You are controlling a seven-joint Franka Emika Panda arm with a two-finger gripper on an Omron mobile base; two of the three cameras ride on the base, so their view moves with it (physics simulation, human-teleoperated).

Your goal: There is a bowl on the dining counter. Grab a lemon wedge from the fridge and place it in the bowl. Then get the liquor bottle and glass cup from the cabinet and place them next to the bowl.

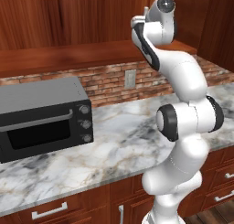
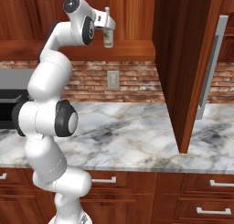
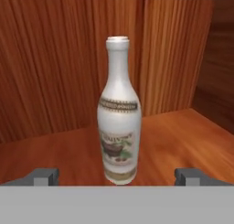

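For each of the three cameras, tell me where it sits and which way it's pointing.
Left base view: behind-left of the arm, facing the dark grey toaster oven on the marble counter; white arm at right.
Right base view: behind-right, same counter, open cabinet door; arm at left.
Hand view: on the hand, facing the slim whitish liquor bottle between the open gripper tips.

whitish liquor bottle (image 3: 119, 127), reddish-brown wooden cabinet (image 3: 55, 63)
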